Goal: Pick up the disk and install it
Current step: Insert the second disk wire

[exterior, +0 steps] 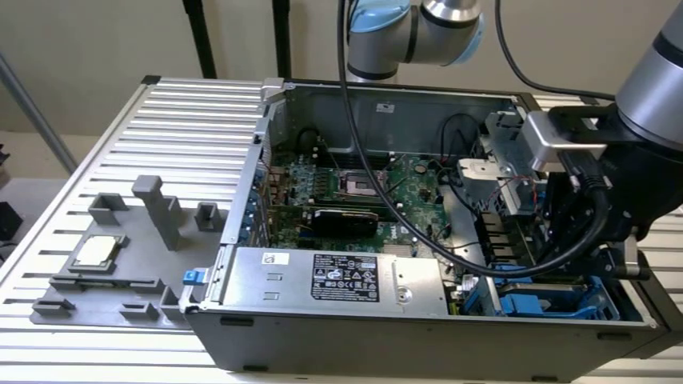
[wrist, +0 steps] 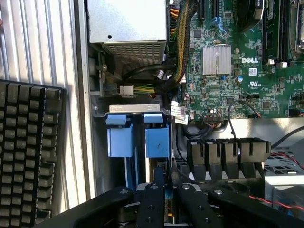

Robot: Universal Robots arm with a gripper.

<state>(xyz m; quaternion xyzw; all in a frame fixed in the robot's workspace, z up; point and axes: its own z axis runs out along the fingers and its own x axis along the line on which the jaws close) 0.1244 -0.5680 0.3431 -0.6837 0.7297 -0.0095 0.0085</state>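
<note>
Gripper (wrist: 164, 202) seemingly clamping disk (wrist: 156, 142)

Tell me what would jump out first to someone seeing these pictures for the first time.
The opened computer case on the slatted metal table, its green motherboard exposed, with the silver power-supply box along its near side. The dark gripper reaches down into the drive bay at the exterior view's right, closed on something by the blue drive carriers. A black keyboard lies beside the case.
</note>
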